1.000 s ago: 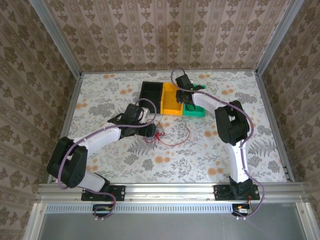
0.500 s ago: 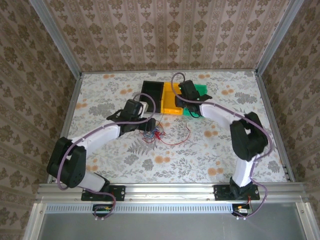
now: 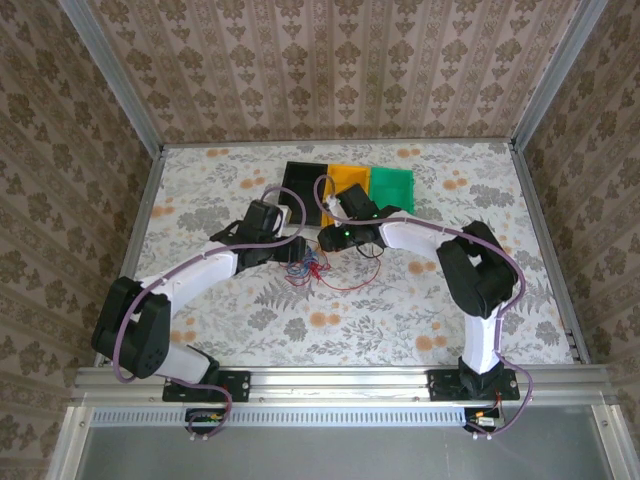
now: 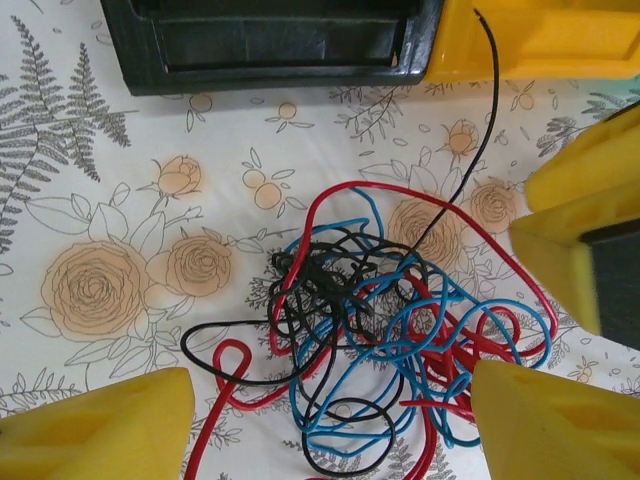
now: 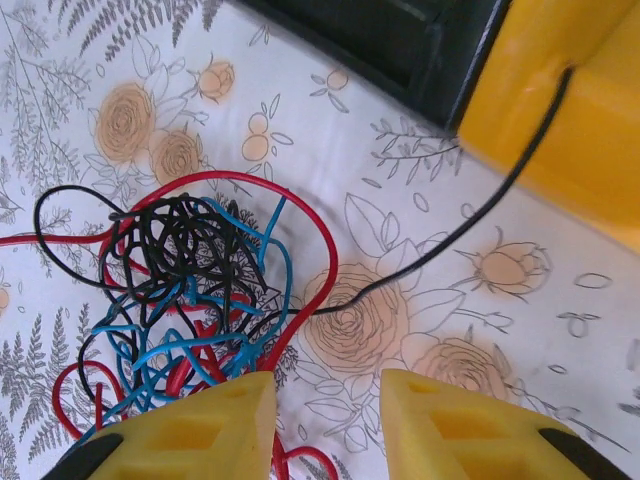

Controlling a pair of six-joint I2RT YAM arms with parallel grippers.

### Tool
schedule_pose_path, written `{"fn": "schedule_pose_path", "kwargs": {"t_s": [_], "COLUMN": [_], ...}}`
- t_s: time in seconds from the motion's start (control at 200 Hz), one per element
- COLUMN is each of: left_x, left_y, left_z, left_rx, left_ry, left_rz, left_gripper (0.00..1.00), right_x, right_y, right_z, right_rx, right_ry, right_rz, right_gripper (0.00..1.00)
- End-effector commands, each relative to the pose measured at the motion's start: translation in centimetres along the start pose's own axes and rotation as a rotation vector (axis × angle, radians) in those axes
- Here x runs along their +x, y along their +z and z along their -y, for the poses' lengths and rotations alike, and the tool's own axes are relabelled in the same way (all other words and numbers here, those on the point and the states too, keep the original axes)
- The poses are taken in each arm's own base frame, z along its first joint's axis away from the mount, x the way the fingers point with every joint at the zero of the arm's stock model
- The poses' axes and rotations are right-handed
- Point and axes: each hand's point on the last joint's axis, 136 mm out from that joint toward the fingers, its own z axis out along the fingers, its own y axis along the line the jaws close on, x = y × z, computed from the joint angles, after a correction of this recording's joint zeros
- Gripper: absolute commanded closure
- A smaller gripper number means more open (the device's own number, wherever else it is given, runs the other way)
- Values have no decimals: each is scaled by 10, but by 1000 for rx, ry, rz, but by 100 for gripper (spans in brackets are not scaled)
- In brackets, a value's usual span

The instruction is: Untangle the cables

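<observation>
The cables (image 4: pixel 370 320) are a knot of thin red, blue and black wires on the flowered tablecloth, also seen from above as cables (image 3: pixel 314 270). One black wire (image 5: pixel 470 215) runs from the knot up over the edge of the yellow bin (image 5: pixel 575 110). My left gripper (image 4: pixel 330 430) hangs over the knot, open, with the near part of the tangle lying between its yellow fingers (image 4: pixel 100 425). My right gripper (image 5: pixel 325 420) is open just right of the knot, bare cloth in its gap and a red wire passing under its left finger (image 5: pixel 190 435). From above, the left gripper (image 3: pixel 300 257) and right gripper (image 3: pixel 323 239) stand close together.
A black bin (image 3: pixel 303 188), a yellow bin (image 3: pixel 348 185) and a green bin (image 3: pixel 392 187) stand in a row just behind the knot. A red wire loop (image 3: pixel 358 282) trails right over the cloth. Metal rails edge the table.
My right arm has swung from above the bins down and to the left, next to the knot, uncovering the yellow and green bins. The left gripper has stayed over the cables, its fingers slightly closer.
</observation>
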Motion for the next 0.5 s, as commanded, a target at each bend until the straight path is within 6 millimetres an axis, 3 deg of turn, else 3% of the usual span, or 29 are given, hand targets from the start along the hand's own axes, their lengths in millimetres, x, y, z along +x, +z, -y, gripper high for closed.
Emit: {"fn": "schedule_pose_path", "kwargs": {"t_s": [0.0, 0.2, 0.395, 0.495], "left_x": [9, 14, 15, 18], "left_y": [-1, 2, 8, 12], "left_z": [0, 4, 5, 5], "left_rx": [-6, -1, 0, -3], "left_ry": [-18, 9, 16, 17], "left_rz": [-24, -44, -59, -70], "left_gripper": [27, 27, 29, 29], "right_x": [-1, -1, -20, -19], "right_y": [2, 6, -15, -16], "right_z": [-13, -16, -24, -29], "right_rx": [-58, -64, -58, -79], "right_ry": [-17, -14, -58, -67], "right_rz": [-31, -31, 84, 74], "right_gripper": [68, 71, 71, 71]}}
